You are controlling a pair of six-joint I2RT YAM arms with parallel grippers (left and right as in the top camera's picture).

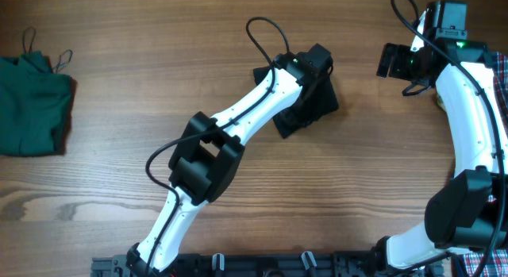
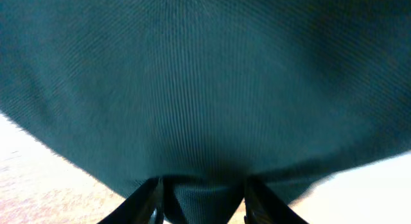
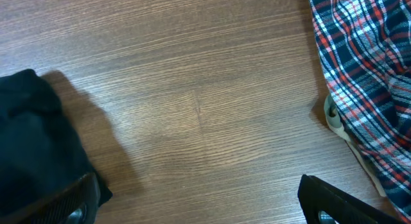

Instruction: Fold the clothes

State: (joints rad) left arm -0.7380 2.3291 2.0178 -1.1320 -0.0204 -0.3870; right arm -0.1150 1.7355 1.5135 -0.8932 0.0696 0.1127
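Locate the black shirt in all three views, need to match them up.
Overhead: black shirt lies upper centre, just right of the middle.
Left wrist: its dark fabric fills nearly the whole picture.
Right wrist: it shows at the left edge, lower corner.
Shared landmark: the wooden table, visible in all three.

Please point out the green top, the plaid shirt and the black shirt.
green top [image 1: 32,110], overhead view, middle of body
plaid shirt [image 3: 366,70], right wrist view, visible middle
black shirt [image 3: 32,137], right wrist view, visible middle
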